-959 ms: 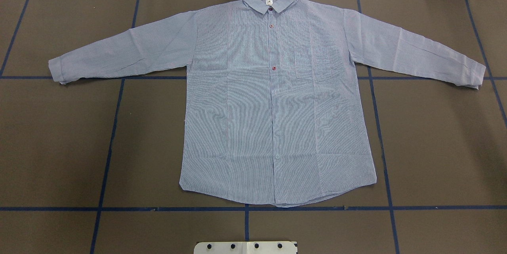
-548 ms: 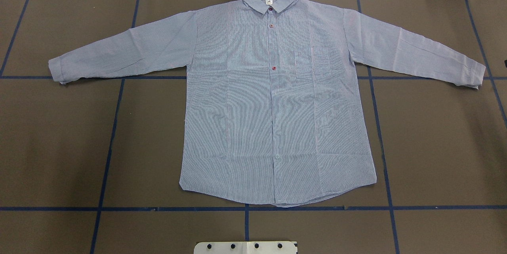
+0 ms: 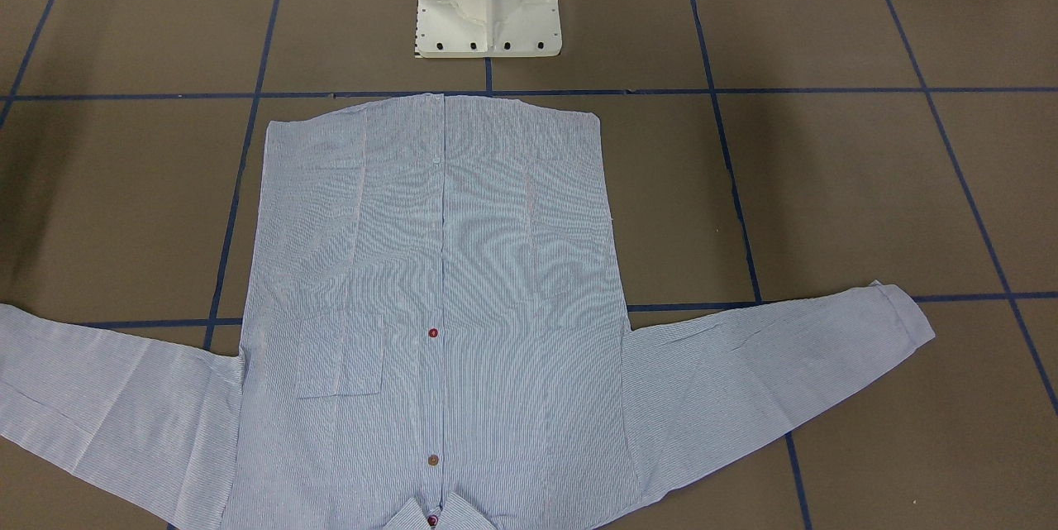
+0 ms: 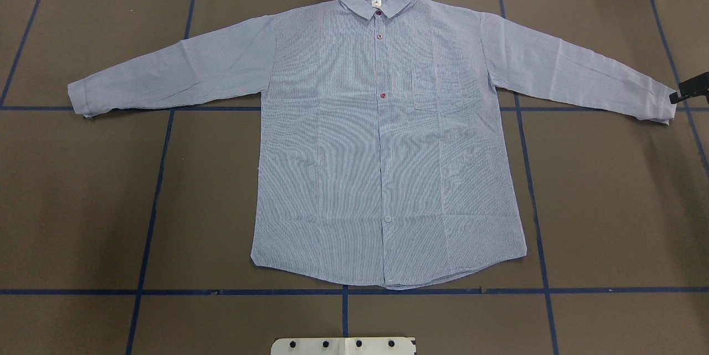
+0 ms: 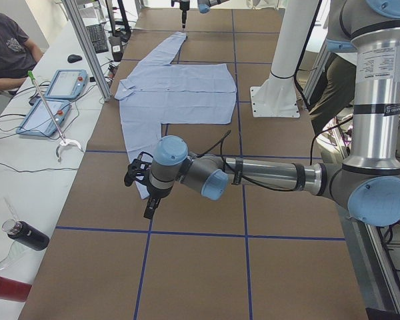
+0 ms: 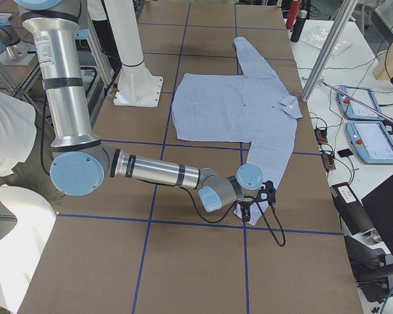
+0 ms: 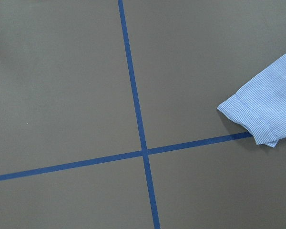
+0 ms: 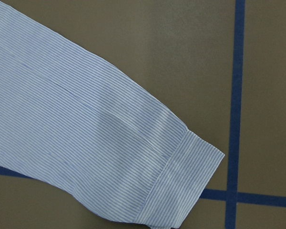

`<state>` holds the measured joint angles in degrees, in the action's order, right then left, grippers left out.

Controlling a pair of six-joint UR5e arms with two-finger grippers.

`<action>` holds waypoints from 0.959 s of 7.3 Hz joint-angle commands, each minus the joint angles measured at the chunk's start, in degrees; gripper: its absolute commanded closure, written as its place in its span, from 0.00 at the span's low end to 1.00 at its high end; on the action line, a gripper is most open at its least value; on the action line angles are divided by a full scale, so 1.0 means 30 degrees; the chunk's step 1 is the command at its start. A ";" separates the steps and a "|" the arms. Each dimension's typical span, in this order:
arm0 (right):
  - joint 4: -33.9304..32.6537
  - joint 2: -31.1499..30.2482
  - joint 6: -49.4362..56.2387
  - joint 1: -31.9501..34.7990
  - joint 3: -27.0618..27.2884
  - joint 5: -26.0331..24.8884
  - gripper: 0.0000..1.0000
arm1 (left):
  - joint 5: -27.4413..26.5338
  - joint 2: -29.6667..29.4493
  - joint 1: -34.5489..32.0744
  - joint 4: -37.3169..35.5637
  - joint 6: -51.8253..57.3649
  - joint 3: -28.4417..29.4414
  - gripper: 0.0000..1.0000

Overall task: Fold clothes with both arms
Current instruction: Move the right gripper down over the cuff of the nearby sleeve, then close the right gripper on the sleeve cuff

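Observation:
The striped shirt (image 4: 382, 139) lies flat and face up on the brown table, buttoned, collar at the far edge, both sleeves spread out sideways. My right gripper (image 4: 688, 88) shows as a black part at the overhead view's right edge, just beyond the right sleeve's cuff (image 8: 181, 181). In the exterior right view it (image 6: 247, 210) hangs over that cuff. My left gripper (image 5: 149, 208) hangs near the left cuff (image 7: 257, 119) and shows only in the exterior left view. No fingers show in either wrist view. I cannot tell whether either gripper is open or shut.
The white pedestal base (image 4: 343, 345) stands at the near edge, below the shirt's hem. Blue tape lines (image 4: 160, 155) grid the table. Beyond the far edge, a side table holds tablets (image 5: 60, 83) and bottles (image 5: 27, 235); a seated person (image 5: 7, 47) is there too.
A black part of my right gripper has come into the overhead view from the right edge, up to the right cuff. The shirt has not moved.

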<state>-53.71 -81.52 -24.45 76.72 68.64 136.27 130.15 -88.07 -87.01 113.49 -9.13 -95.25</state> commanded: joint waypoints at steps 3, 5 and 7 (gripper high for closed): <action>-0.0055 0.0014 -0.0463 -0.1051 -0.0638 -0.0775 0.12 | 0.0005 0.0089 -0.0029 0.0166 0.0463 0.0254 0.00; -0.0113 0.0305 -0.0637 -0.1403 -0.1081 -0.0746 0.12 | 0.0005 0.0119 -0.0029 0.0167 0.0555 0.0226 0.00; -0.0113 0.0539 -0.1428 -0.1550 -0.1373 -0.0746 0.19 | 0.0035 0.0148 -0.0029 0.0167 0.0555 0.0109 0.00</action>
<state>-54.03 -80.49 -27.56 72.32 65.09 133.99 130.22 -87.66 -87.10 113.99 -7.50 -94.72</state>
